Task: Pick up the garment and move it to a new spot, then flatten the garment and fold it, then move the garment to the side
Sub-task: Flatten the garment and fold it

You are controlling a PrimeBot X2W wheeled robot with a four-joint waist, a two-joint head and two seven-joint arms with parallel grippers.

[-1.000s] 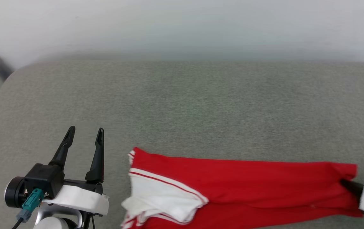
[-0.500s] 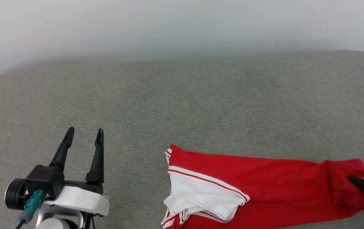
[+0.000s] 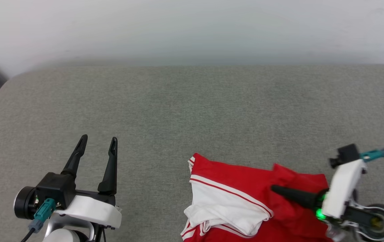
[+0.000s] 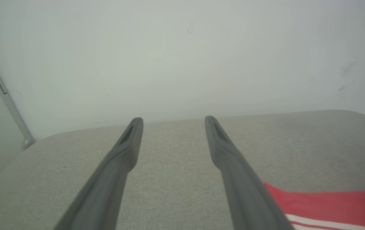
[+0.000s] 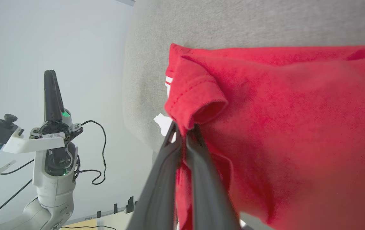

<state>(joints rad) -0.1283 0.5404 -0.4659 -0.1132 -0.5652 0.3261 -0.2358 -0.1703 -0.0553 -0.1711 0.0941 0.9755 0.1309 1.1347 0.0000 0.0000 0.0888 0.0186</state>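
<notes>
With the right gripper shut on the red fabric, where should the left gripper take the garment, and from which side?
Probably the striped corner at the left end of the garment, approached from the left. That edge lies exposed on the grey cushion, faces the open left gripper, and sits opposite the pinch of the right gripper on the red hem.

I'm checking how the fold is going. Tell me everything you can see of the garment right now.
The garment is a red, soft knit shirt with a white short sleeve edged in red-and-white stripes. It lies bunched and creased, not flat, at the near right of the grey cushioned surface. The right end effector is shut on a hemmed red edge, holding it lifted over the red body, toward the sleeve.
</notes>
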